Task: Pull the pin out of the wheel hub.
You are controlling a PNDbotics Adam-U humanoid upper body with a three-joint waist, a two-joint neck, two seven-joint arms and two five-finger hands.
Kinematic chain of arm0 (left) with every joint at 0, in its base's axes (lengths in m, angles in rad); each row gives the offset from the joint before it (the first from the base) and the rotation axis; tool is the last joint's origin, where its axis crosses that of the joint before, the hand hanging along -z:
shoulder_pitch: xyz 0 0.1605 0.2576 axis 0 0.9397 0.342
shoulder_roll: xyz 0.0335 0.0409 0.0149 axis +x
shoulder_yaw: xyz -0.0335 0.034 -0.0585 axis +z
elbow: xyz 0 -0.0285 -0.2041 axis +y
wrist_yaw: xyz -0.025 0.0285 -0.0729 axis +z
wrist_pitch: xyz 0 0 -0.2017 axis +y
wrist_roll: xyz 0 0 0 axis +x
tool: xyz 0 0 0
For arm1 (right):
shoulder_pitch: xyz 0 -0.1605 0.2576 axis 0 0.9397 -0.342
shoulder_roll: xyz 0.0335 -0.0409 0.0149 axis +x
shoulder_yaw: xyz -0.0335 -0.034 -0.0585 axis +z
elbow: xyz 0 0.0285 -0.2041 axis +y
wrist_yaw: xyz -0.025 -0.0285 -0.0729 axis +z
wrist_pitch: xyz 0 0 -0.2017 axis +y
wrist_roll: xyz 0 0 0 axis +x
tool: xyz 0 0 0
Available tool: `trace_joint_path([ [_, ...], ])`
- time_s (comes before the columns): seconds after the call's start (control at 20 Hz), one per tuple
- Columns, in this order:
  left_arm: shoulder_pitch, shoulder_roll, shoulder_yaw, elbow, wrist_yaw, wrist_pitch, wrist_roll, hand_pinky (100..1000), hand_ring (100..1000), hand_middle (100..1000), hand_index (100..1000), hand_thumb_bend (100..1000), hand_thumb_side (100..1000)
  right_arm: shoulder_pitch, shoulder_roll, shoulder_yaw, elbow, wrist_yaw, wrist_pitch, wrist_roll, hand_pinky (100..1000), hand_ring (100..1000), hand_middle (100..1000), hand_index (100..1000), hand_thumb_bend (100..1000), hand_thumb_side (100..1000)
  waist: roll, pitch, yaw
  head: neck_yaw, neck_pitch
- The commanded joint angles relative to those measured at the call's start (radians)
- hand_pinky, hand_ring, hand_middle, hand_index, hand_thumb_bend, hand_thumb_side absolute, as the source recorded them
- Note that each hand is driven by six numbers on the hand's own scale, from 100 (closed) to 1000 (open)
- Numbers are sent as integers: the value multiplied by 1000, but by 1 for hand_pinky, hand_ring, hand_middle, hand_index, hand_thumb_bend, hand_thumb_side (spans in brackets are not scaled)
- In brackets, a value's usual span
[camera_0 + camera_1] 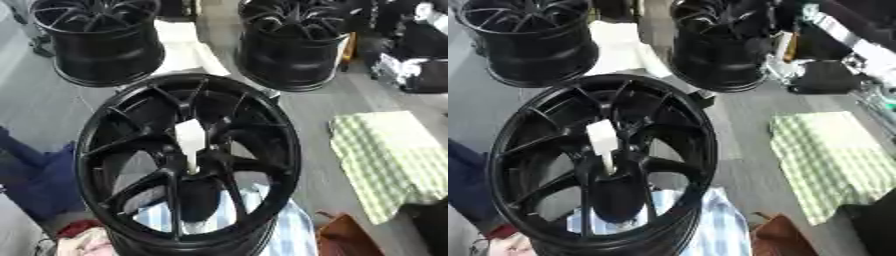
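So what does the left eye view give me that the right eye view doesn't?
Only the left eye view shows more of the blue cloth at the left edge. Only the right eye view shows more of the clutter at the far right. Both share the near wheel with the white pin standing in its hub, two far wheels and the checked cloth. Both views show a robot hand.

A black wheel hub [188,162] with thin spokes lay face up in the near middle of the view. A white pin [191,142] stood in its centre hole, its wider top end above the spokes.
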Motion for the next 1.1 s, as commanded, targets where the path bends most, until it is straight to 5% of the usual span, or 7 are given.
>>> trace_joint_path([
  [0.05,-9,20,-5,-15,0,-1,-7,687,1000,658,806,100,854,-91,-7,53,-15,-21,69,120,827,828,861,967,152,457,2,-12,3,-10,-3],
  [0.35,-11,16,-10,-14,0,1,-11,687,1000,659,806,100,856,-255,115,147,2,53,243,283,850,877,899,980,134,456,4,-10,13,-30,-3],
  [0.5,-14,11,-12,-14,2,1,-13,687,1000,659,806,100,855,-311,191,183,78,117,276,338,861,893,912,984,135,455,9,-8,24,-44,-3],
  [1.1,-24,0,-22,-12,7,5,-22,688,1000,659,807,100,856,-412,413,245,437,482,137,462,906,946,945,999,113,461,17,-6,52,-85,-3],
])
